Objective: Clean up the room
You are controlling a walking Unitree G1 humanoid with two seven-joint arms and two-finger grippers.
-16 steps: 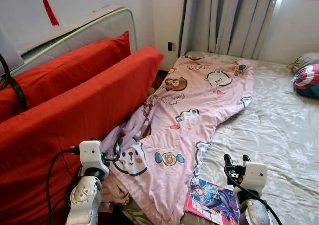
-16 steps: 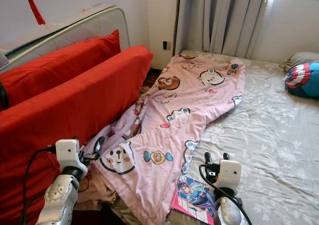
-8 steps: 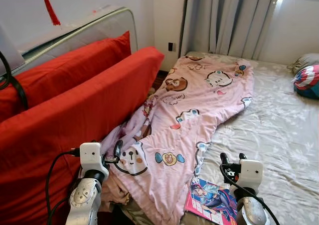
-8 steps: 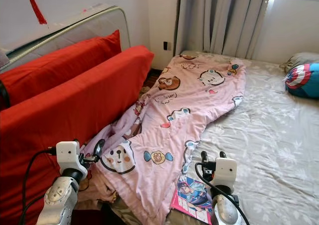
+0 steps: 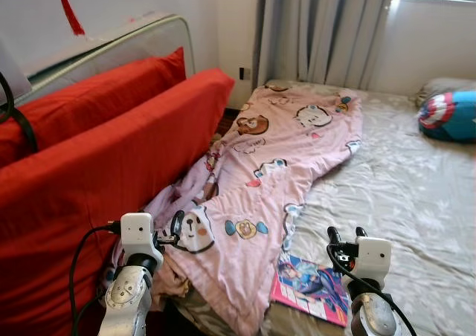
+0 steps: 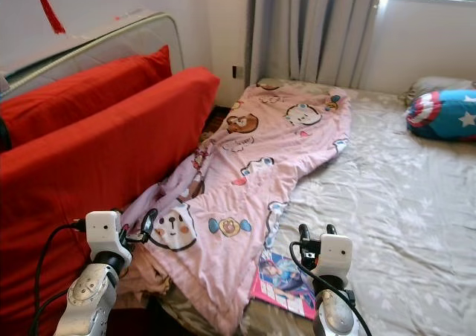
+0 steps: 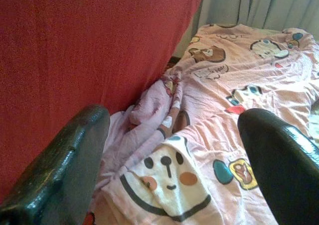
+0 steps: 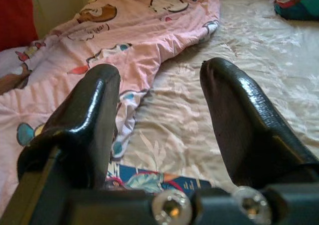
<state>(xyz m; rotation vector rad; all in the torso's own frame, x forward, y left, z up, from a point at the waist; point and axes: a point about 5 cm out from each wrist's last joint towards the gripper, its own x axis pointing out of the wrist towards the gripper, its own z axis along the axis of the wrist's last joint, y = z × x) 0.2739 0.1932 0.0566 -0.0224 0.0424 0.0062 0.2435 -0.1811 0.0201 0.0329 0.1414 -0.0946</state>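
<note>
Status, judged from the present layout: tidying has barely begun and nothing appears put away. Nearest the robot, at about 6 o'clock in the head view, a glossy colourful illustrated magazine [image 5: 311, 288] lies flat on the near edge of the beige floral-patterned bed sheet [image 5: 416, 195], one side tucked under the hem of the pink cartoon-printed fabric blanket [image 5: 268, 172]. The blanket runs crumpled from 7 o'clock up toward 12 o'clock, its near corner spilling off the bed edge against the large red fabric cushions [image 5: 111, 157] at 9 to 10 o'clock. Farther off, at 2 o'clock, a round blue, red and white star-shield pillow [image 5: 448, 114] rests near the head of the bed, with grey pleated curtains [image 5: 327, 31] behind at 12 o'clock. Remaining work, in all likelihood: lift the magazine, straighten or fold the blanket, set the cushions in order. Arm pose: the left gripper [image 5: 175, 224] is raised at 7 o'clock, fingers spread wide and empty, aimed at the blanket's bear-face print. The right gripper [image 5: 346, 236] is raised at 5 o'clock just beside the magazine, fingers parted, holding nothing, pointing across the sheet.
</note>
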